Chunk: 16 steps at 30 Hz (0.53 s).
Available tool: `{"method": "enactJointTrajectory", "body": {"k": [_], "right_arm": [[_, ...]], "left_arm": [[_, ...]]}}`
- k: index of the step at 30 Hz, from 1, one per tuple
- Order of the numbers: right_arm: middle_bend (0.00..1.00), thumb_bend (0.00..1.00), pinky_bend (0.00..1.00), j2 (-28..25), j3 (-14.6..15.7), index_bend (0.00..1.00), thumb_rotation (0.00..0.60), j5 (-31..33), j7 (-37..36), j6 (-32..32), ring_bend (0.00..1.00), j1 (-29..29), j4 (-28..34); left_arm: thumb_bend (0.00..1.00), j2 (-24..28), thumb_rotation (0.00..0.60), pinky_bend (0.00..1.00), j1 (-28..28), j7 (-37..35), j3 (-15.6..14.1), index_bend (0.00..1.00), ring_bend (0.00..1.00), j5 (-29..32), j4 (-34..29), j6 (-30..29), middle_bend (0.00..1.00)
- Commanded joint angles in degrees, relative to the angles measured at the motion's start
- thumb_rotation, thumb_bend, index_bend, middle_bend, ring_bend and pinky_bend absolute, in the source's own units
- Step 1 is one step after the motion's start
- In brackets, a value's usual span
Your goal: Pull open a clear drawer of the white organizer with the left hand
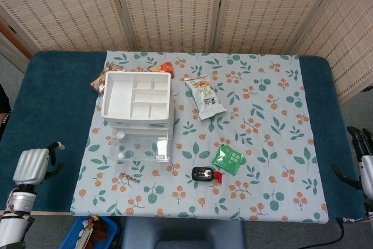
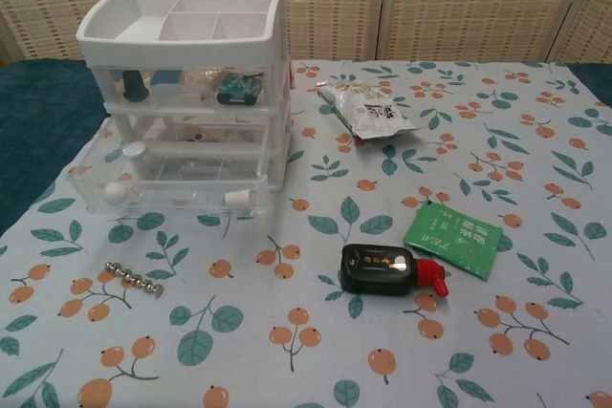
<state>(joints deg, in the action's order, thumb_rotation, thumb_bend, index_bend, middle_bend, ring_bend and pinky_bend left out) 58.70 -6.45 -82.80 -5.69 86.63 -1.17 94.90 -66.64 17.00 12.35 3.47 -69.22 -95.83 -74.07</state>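
The white organizer sits in the upper left of the frame, its bottom clear drawer already pulled out. Our left hand, lower left, holds nothing, fingers seemingly loosely curled. Any further pull should run straight and level.

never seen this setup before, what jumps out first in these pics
The white organizer stands at the back left of the floral cloth, its bottom clear drawer pulled out toward the camera. In front lie a string of metal beads, a black bottle and a green packet. The left hand hangs off to the table's left edge, holding nothing.
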Motion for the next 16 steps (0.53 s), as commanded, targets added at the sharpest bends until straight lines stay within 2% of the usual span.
{"method": "enactJointTrajectory", "body": {"k": [1,10,16], "right_arm": [[0.08,0.28,0.21,0.0,0.3,0.04,0.6,-0.2,-0.2,-0.3,0.07,-0.1,0.0],[0.08,0.28,0.21,-0.4,1.0,0.04,0.6,-0.9,-1.8,-0.3,0.07,0.2,0.3],[0.08,0.28,0.21,-0.3,1.2,0.04,0.6,-0.8,-2.5,-0.1,0.07,0.5,0.1]], "left_arm": [[0.27,0.1,0.6,0.64,-1.7,-0.2,0.6,0.29,0.48,-0.1,-1.0,-2.8,0.5],[0.27,-3.0,0.6,0.62,-4.4,0.1,0.7,0.29,0.47,-4.8,0.3,-9.6,0.49],[0.27,-4.0,0.6,0.62,-5.1,0.4,0.8,0.29,0.47,-5.7,0.5,-10.2,0.49]]}}
